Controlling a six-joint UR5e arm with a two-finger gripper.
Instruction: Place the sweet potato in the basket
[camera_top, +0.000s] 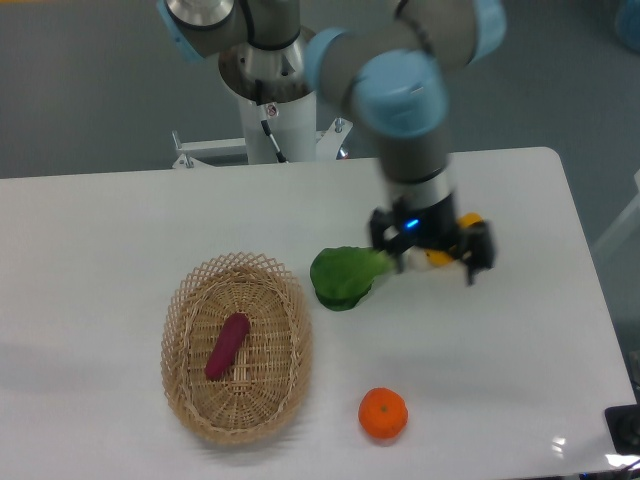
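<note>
One sweet potato (227, 346) inside basket (190, 295), clear of its rim.

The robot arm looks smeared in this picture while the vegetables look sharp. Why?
Fixed camera view: the arm and gripper show motion blur, so they are likely moving; the sweet potato, basket and orange lie crisp. Soft even light, faint shadows, slight glare at the table's lower right corner.

White table (120, 230) as landmark. Green leafy vegetable (340, 277) near table centre, pale stalk end pointing toward right edge. Yellow oblong vegetable (466, 221) just right of green one, mostly hidden, only small yellow patches visible. Orange (383, 414) near front edge, well apart from both, in front of green vegetable. Grey floor (90, 90) beyond table's far edge.
</note>
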